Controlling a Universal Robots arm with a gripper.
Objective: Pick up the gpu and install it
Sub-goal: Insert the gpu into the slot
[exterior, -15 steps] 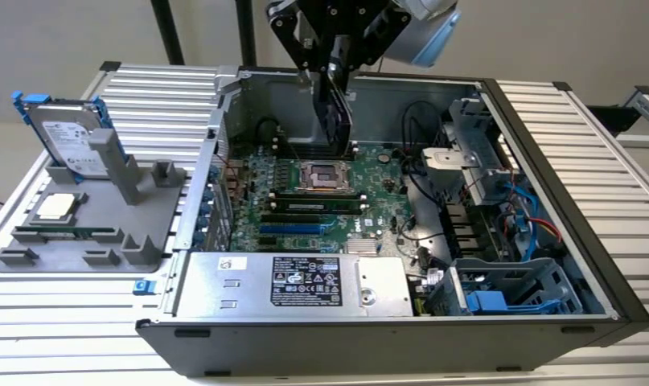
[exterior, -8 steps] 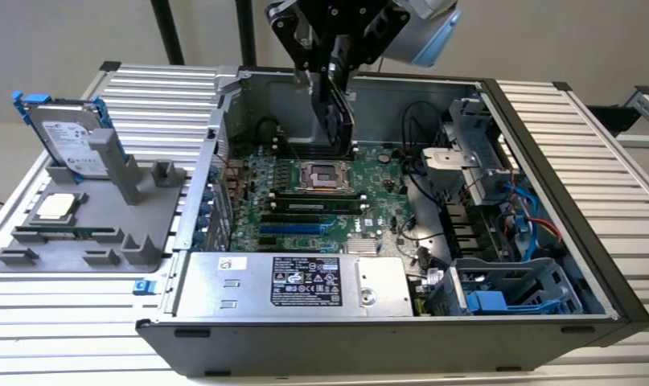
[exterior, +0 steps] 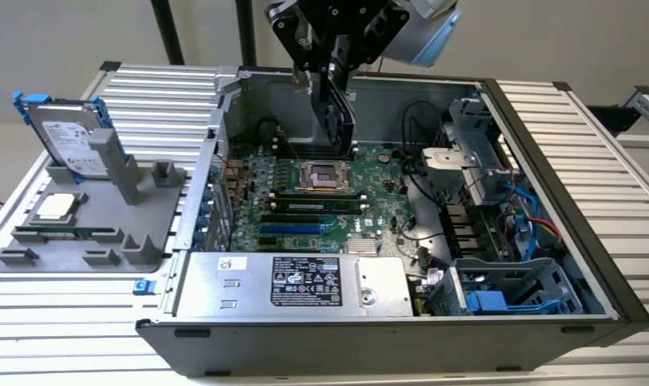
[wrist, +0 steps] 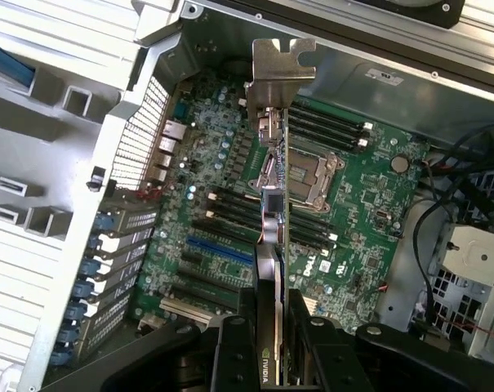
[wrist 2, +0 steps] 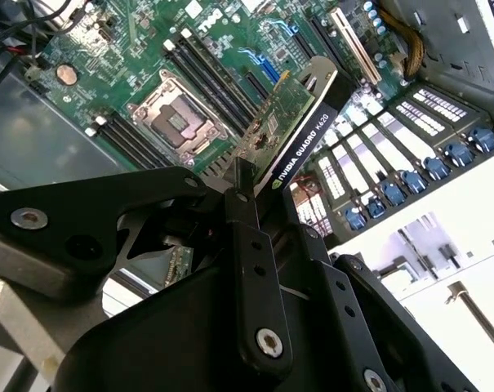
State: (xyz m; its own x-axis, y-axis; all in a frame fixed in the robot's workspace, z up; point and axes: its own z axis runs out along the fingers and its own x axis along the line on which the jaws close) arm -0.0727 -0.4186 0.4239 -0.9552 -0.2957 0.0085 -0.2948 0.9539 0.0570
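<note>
The gpu (exterior: 339, 112) hangs on edge above the open computer case (exterior: 539, 153), over the far part of the motherboard (exterior: 302, 205). My gripper (exterior: 326, 74) is shut on its upper end, coming down from the top of the exterior view. In the second wrist view the gpu (wrist 2: 300, 122) shows its green board and black shroud edge beyond the gripper (wrist 2: 259, 208). In the first wrist view the gpu (wrist: 275, 204) is edge-on between the black fingers (wrist: 234, 347), with its silver bracket (wrist: 279, 69) at the far end, above the motherboard (wrist: 222, 269).
On the exterior view's left a grey fixture (exterior: 141, 249) holds a silver hard drive with blue rails (exterior: 72, 137), a processor chip (exterior: 56, 207) and a memory stick (exterior: 67, 233). Inside the case are the power supply (exterior: 292, 281), a drive cage (exterior: 507, 289), cables (exterior: 533, 217) and a blue slot (wrist: 222, 249).
</note>
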